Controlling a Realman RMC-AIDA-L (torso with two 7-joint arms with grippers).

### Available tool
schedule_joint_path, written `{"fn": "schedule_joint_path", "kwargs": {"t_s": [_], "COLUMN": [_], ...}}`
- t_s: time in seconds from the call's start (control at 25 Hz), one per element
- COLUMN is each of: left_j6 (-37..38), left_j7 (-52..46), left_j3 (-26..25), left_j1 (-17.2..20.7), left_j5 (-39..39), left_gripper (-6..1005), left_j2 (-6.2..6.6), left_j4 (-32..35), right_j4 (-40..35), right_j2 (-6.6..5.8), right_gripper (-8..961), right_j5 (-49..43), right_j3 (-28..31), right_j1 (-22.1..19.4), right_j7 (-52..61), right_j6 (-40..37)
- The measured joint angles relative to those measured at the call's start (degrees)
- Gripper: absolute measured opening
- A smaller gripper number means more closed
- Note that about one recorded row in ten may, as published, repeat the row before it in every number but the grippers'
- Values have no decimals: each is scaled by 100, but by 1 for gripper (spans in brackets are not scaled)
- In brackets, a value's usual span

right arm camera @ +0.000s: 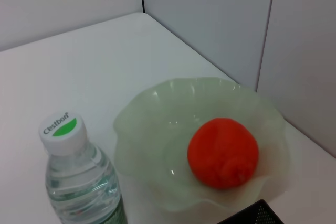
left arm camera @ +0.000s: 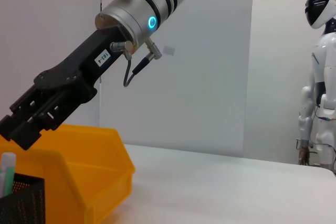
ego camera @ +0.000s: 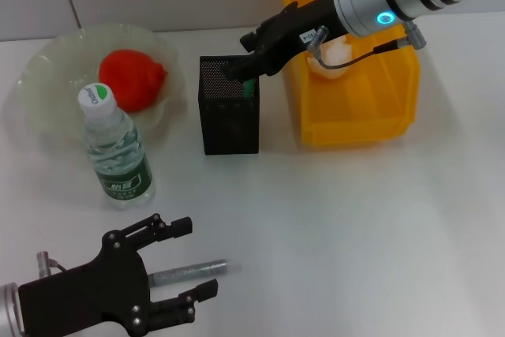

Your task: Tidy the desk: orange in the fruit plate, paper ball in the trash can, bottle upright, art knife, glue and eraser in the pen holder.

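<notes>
Two tools are showing over the white desk [ego camera: 355, 226], and the pen holder [ego camera: 230, 116] serves as the landmark. The right tool [ego camera: 241, 70] is reaching from the far right and hanging over the holder's open top, letting go of a green item [ego camera: 249, 87] whose lower end is dipping inside the mesh; what that item is cannot be told. Just right of the holder, the trash can [ego camera: 355, 128] is sitting with the paper ball [ego camera: 335, 57] lying in it. Left of the holder, the bottle [ego camera: 116, 151] is standing upright, cap up. Beyond the bottle, farther left of the holder, the fruit plate [ego camera: 47, 76] is carrying the orange [ego camera: 132, 78]. Nearer the robot than the holder, the left tool [ego camera: 189, 262] is lying low with its fingers spread wide on either side of a grey stick [ego camera: 188, 274] on the desk, not closing on it.
</notes>
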Motion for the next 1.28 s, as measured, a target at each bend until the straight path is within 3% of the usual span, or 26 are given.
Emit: {"fn": "schedule_joint_path", "kwargs": {"t_s": [0.2, 0.4, 0.44, 0.48, 0.6, 0.64, 0.68, 0.8, 0.84, 1.08, 1.2, 1.24, 1.28], "left_j6": [6, 49, 78, 78, 141, 145, 147, 175, 212, 235, 235, 217, 217], "left_j7": [-3, 3, 4, 4, 13, 7, -6, -34, -41, -53, -53, -55, -55], "left_j3": [3, -1, -2, -2, -12, -13, -14, -39, -92, -157, -157, -160, -160], "left_j1": [7, 26, 28, 28, 18, 2, -15, -68, -116, -276, -276, -315, -315], "left_j5": [0, 0, -3, -3, -14, -16, -16, -17, -16, -3, -3, 4, 4], "left_gripper": [813, 812, 812, 811, 809, 808, 807, 805, 804, 800, 798, 797, 797], "left_j2": [0, 9, 15, 15, 28, 28, 31, 36, 34, 31, 31, 30, 30], "left_j4": [0, 0, 0, 0, 19, 34, 48, 69, 71, 101, 101, 105, 105], "right_j4": [-294, -1158, -1743, -1743, -2584, -3094, -3094, -3626, -3787, -3324, -2518, -1905, -1905], "right_j2": [5, -3, -6, -6, -13, -16, -16, -9, 2, 7, -2, -12, -12], "right_gripper": [567, 620, 620, 620, 620, 620, 620, 620, 620, 621, 621, 621, 621], "right_j5": [138, 464, 716, 716, 1168, 1458, 1458, 1904, 2278, 3148, 3457, 3515, 3515], "right_j3": [3, 24, 47, 47, 58, 90, 90, 211, 376, 1104, 1674, 2052, 2052], "right_j1": [-132, -598, -964, -964, -1628, -2142, -2142, -2848, -3295, -4000, -4180, -4203, -4203], "right_j7": [0, 13, 22, 22, -26, -122, -122, -404, -673, -1508, -2166, -2695, -2695], "right_j6": [-56, -329, -574, -574, -894, -1113, -1113, -1462, -1728, -2659, -3320, -3712, -3712]}}
